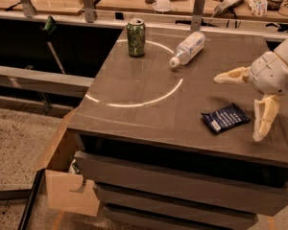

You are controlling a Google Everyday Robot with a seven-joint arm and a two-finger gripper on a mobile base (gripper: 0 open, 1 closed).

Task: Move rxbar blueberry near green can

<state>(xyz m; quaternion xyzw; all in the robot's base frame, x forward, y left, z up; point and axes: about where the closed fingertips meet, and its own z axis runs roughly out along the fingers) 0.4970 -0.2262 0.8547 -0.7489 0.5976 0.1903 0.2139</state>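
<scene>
barely begun: the rxbar blueberry (225, 118) lies flat at the right of the frame, well apart from the green can (136, 37) at upper centre, with the gripper (236, 108) poised just over it, jaws spread wide and empty, so grasp and carry are yet to do.

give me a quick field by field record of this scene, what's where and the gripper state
gripper: open, fingers spread wide, over the table's right side, holding nothing
rxbar blueberry: flat on the table, front right, just left of the gripper's lower finger, not gripped
green can: upright, far left of the tabletop
plastic bottle: on its side, right of the can, apart from it
table: dark top with a light arc
task status: bar far from can
</scene>
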